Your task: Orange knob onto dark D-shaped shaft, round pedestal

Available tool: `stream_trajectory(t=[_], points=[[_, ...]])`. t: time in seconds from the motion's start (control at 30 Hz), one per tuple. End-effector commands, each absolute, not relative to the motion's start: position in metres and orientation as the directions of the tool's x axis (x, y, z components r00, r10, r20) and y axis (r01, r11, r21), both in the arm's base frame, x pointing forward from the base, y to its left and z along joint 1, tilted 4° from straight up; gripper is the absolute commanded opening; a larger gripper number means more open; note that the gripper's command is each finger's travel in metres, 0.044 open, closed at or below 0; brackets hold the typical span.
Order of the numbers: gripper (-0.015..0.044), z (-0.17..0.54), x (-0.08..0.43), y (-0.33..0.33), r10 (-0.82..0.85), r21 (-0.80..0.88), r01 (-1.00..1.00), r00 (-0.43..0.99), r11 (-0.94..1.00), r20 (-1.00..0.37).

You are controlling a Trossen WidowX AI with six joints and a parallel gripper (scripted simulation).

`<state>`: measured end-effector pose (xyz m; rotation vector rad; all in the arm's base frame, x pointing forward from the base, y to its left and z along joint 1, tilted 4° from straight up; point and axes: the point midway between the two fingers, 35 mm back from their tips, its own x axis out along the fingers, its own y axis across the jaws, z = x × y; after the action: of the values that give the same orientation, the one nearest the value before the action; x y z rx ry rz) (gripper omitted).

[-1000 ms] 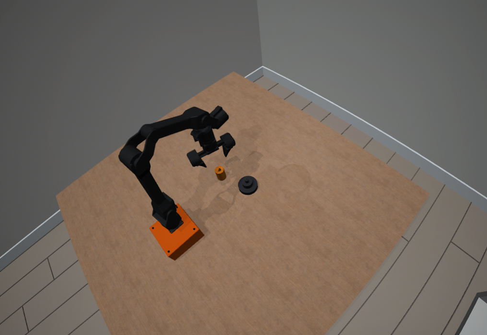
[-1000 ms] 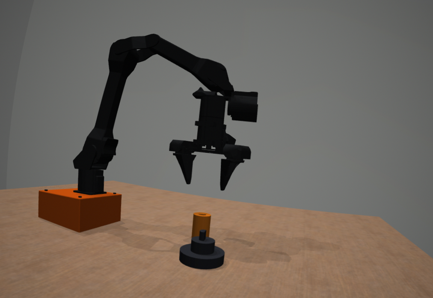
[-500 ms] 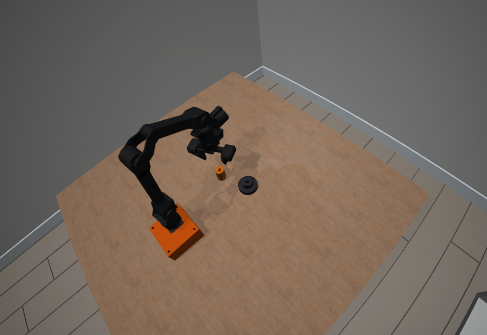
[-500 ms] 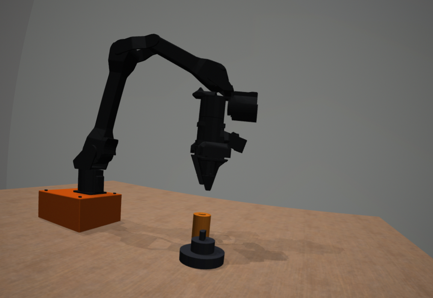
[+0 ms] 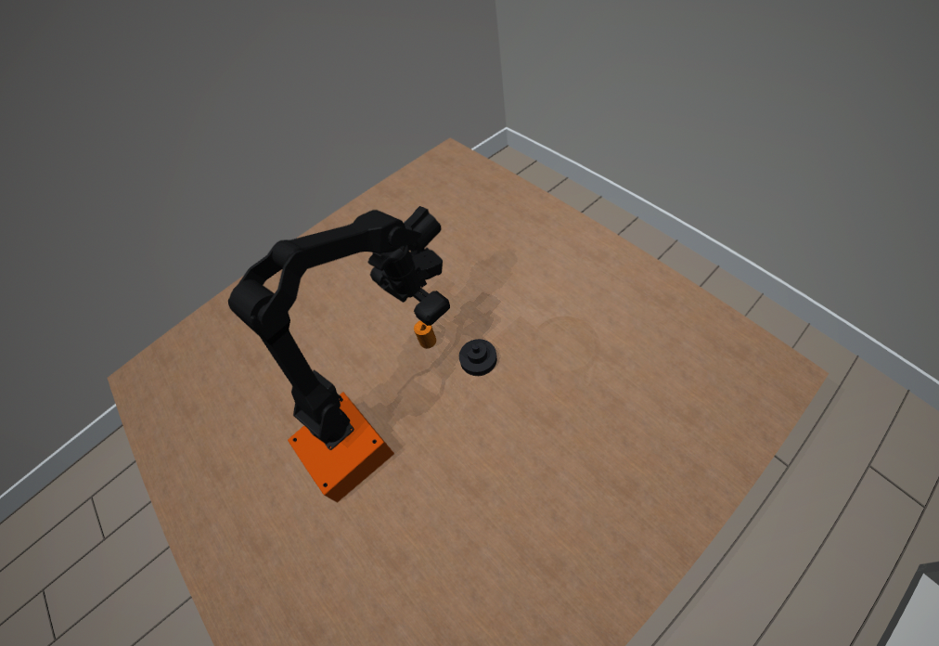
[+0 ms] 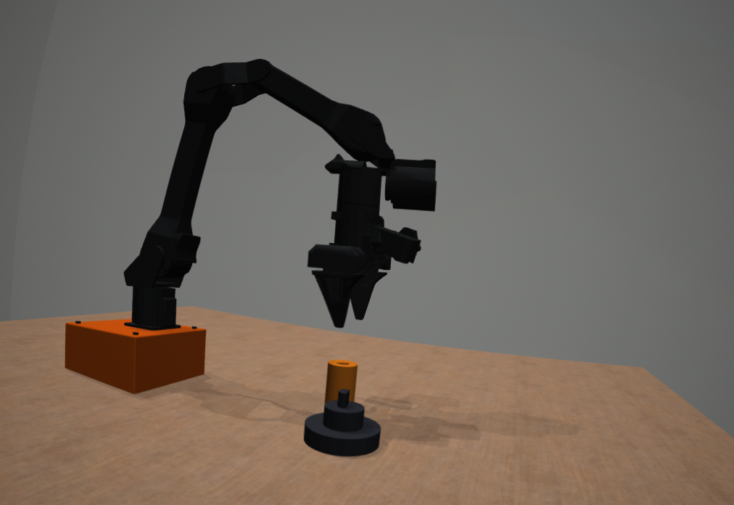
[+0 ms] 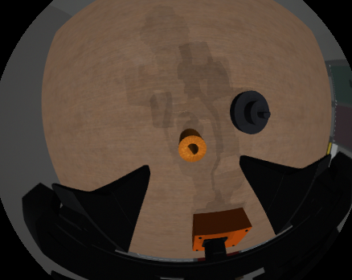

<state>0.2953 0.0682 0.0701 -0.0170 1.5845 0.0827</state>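
Observation:
The orange knob (image 5: pixel 427 338) (image 6: pixel 341 381) (image 7: pixel 192 154) stands upright on the table, its hole facing up. In the wrist view the hole shows a flat side. The round dark pedestal (image 5: pixel 478 368) (image 6: pixel 341 442) (image 7: pixel 240 114) stands beside it, with the dark shaft (image 5: pixel 475 348) (image 6: pixel 343 398) (image 7: pixel 264 115) rising from its middle and nothing on it. My gripper (image 6: pixel 349 324) (image 7: pixel 195 166) is open and empty, pointing down above the knob. In the top view its fingertips are hidden behind the gripper's body. The shaft's flat side cannot be made out.
The arm's orange base (image 5: pixel 340 449) (image 6: pixel 135 360) (image 7: pixel 222 222) stands on the wooden table (image 5: pixel 562 495) (image 6: pixel 499 405) (image 7: pixel 102 80). The pedestal is a short gap from the knob, on the right in the wrist view. Grey walls stand behind the table.

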Motion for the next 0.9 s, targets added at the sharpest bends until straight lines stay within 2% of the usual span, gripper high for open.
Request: stream_trajectory(t=[0.0,0.87], points=[[0.0440,0.046,0.291,0.068,0.034,0.036,-0.054,-0.034,0.998,-0.999],[0.0440,0.009,0.291,0.070,0.037,0.039,-0.057,-0.035,0.998,-0.999]])
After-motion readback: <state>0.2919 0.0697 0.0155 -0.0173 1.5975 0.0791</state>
